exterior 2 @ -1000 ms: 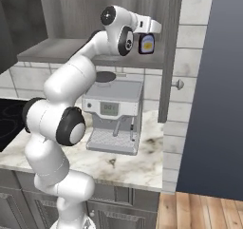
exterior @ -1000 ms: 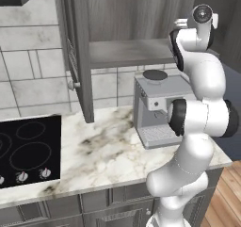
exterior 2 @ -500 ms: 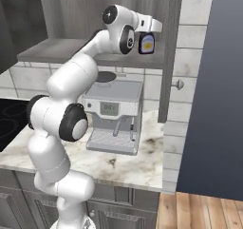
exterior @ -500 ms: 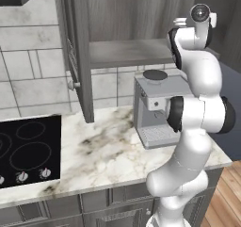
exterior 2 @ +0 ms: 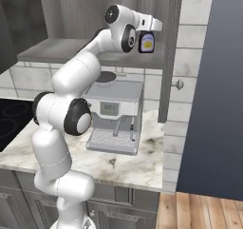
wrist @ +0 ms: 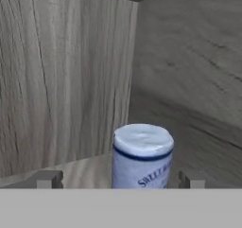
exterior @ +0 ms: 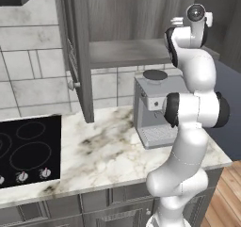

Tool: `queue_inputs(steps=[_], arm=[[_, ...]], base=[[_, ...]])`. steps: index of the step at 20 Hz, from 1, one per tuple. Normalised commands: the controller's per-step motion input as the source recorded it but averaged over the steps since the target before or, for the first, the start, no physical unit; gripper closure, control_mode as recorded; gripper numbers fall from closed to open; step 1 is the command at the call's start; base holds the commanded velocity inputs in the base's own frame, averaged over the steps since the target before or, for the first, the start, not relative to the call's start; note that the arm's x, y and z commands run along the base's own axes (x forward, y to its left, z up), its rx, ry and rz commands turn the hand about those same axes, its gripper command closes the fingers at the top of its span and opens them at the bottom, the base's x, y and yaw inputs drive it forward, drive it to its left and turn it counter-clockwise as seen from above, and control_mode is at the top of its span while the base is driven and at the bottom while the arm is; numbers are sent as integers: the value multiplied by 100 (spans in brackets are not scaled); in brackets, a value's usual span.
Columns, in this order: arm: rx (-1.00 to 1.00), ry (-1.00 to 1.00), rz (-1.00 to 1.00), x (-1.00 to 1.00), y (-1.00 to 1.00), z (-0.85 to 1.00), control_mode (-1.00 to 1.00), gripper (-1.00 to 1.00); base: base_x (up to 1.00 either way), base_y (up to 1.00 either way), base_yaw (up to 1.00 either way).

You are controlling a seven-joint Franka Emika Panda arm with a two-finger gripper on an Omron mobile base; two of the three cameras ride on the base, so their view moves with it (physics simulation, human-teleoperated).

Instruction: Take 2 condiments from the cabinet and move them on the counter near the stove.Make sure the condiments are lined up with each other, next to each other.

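Observation:
A small condiment bottle (wrist: 142, 156) with a blue-white cap and label stands upright on the grey plank shelf (wrist: 85, 168) inside the cabinet (wrist: 61, 80). My gripper (wrist: 119, 179) is open, one fingertip (wrist: 47, 179) on each side of the bottle with a gap on both sides. In the right base view, the same bottle (exterior 2: 146, 42) sits at the shelf's right end, with the gripper (exterior 2: 147, 33) over it. The stove (exterior: 28, 148) lies at the left of the marble counter (exterior: 108, 150).
A boxy steel coffee machine (exterior: 153, 108) stands on the counter under the cabinet shelf (exterior: 127, 52). The open cabinet door (exterior: 77, 56) hangs out over the counter left of the arm. The other door (exterior 2: 171, 52) stands close to the right of the bottle.
The hand has edged slightly further into the cabinet. The bottle has stayed in place on the shelf.

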Motion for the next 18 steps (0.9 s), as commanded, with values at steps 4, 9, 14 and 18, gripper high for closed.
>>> queue_inputs(steps=[4, 9, 14, 18], arm=[[0, 0, 0, 13, -12, 0, -100, 100], [0, 0, -1, 2, -18, 0, -100, 100], [0, 0, 0, 0, 0, 0, -100, 100], [0, -9, 0, -12, 6, -1, -100, 100]], base=[[0, 0, 0], [0, 0, 0], [0, 0, 0], [0, 0, 0]])
